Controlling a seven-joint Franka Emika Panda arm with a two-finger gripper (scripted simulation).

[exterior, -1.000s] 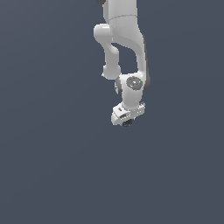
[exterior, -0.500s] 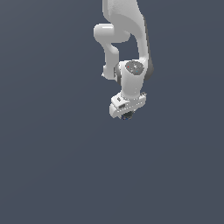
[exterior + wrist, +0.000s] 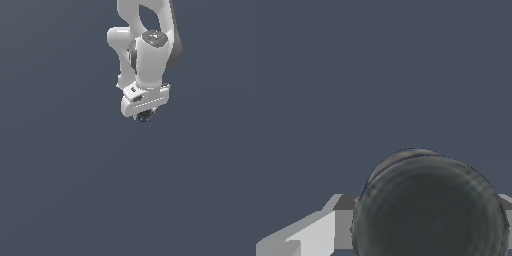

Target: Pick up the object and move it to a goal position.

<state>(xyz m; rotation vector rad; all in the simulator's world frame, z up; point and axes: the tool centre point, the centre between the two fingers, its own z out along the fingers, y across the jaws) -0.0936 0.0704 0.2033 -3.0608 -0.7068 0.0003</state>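
In the exterior view my white arm reaches down from the top, and my gripper hangs in mid-air over the plain dark grey ground. A tiny dark round can with a hint of blue, the object, sits between the fingertips just under the hand. In the wrist view the object's black round top fills the space between my two grey-white fingers, which press on its sides. The gripper is shut on the object. Its blue side is mostly hidden by the hand.
A flat dark grey surface fills both views. Nothing else shows on it.
The arm has lifted, carrying the object with it. The wrist has turned. The grip has stayed shut.
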